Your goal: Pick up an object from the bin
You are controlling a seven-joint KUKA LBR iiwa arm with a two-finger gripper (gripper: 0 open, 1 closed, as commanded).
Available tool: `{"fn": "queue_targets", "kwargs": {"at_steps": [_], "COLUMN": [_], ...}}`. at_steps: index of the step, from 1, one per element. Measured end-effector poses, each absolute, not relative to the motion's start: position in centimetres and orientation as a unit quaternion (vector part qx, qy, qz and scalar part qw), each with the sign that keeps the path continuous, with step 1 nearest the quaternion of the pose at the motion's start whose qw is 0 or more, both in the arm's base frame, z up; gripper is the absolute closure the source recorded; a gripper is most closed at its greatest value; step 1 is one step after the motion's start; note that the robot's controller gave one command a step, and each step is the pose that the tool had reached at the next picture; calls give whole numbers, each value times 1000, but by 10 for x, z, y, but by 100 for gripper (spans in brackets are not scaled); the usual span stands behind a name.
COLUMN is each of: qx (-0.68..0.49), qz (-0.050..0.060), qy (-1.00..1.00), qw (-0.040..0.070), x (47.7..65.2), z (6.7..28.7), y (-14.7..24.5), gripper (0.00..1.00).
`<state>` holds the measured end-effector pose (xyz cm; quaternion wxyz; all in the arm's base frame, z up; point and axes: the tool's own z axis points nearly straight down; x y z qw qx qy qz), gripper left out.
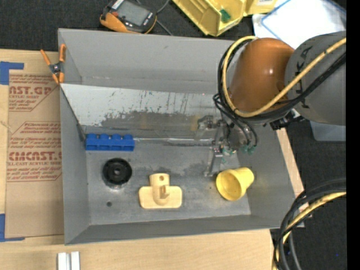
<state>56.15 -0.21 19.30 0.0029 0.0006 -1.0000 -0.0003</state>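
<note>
My gripper (220, 146) hangs low over the right part of the bin floor, under the orange wrist cover. Just below and right of it a yellow plastic cup (234, 183) lies on its side, its mouth turned toward the lower left. The cup sits close to the gripper's lower end, and whether they touch is unclear. A pale wooden block with an upright peg (161, 192) rests at the front middle of the bin, well left of the gripper.
A blue toy brick (109, 142) lies at the left by the sloping wall. A black round disc (116, 171) sits below it. The arm and its cables cover the bin's right rear corner.
</note>
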Motion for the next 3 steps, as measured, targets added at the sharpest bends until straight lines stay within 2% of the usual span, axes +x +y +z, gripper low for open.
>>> {"fn": "queue_targets", "kwargs": {"at_steps": [1, 2, 3], "qx": [1, -100, 133], "qz": [0, -1, -1], "qy": [-1000, -995, -991], "qw": [-1, -2, -6], "x": [563, 539, 529], "z": [197, 83, 142], "y": [-2, -99, -108], "gripper": [0, 0, 0]}}
